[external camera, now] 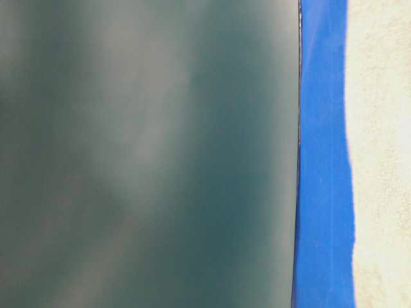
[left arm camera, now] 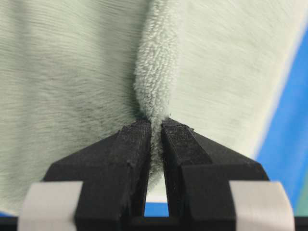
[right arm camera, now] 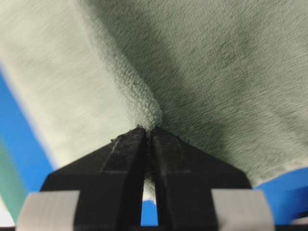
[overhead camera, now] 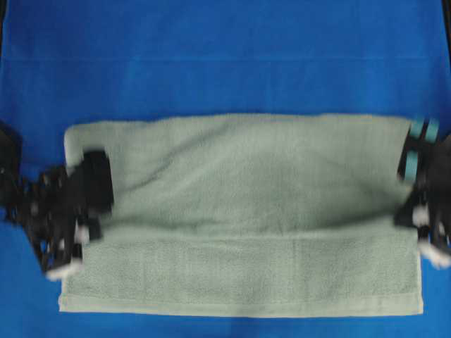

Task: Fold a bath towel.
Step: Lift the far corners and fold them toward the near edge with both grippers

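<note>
The bath towel is pale sage green and lies wide across the blue cloth surface. Its upper layer is raised over a lower strip that lies flat near the front. My left gripper is at the towel's left end, shut on a pinched ridge of terry that runs between its jaws. My right gripper is at the right end, shut on a fold of the towel, with its jaws pressed together. The held layer sags slightly in the middle.
The blue surface borders the towel on all sides, widest at the back. In the table-level view, a blurred dark grey-green expanse fills the left. Beside it are a blue strip and pale terry at the right.
</note>
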You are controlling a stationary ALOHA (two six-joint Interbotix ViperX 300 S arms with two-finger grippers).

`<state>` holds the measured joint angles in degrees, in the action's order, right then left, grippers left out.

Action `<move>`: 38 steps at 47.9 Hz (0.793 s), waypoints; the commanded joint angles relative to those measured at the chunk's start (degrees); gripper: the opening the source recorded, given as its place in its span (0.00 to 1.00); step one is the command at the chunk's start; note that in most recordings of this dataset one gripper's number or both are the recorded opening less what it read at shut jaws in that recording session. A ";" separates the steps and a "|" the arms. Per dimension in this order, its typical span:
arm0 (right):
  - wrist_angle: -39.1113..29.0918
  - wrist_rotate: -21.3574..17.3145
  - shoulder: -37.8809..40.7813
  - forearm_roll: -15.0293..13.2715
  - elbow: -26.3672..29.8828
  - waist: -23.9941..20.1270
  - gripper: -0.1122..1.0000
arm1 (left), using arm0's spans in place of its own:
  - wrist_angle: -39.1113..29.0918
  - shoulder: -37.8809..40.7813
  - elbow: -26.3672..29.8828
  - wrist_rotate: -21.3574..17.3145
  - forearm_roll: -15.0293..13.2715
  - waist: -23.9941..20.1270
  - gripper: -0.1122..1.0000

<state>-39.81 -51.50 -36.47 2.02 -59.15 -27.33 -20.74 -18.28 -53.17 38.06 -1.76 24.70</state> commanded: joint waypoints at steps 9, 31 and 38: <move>9.93 -16.44 12.74 -3.69 4.57 -17.05 0.14 | 3.25 7.56 5.71 7.21 0.00 12.30 0.15; 8.79 -28.30 26.28 -9.93 12.30 -22.41 0.14 | 1.93 15.38 9.05 11.69 0.62 16.61 0.15; 8.70 -30.76 26.37 -9.93 12.30 -22.32 0.14 | 1.85 15.29 8.79 11.78 0.53 16.61 0.15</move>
<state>-31.11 -81.74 -9.84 -7.73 -47.99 -49.31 -18.90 -2.37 -44.74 49.83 -1.32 41.22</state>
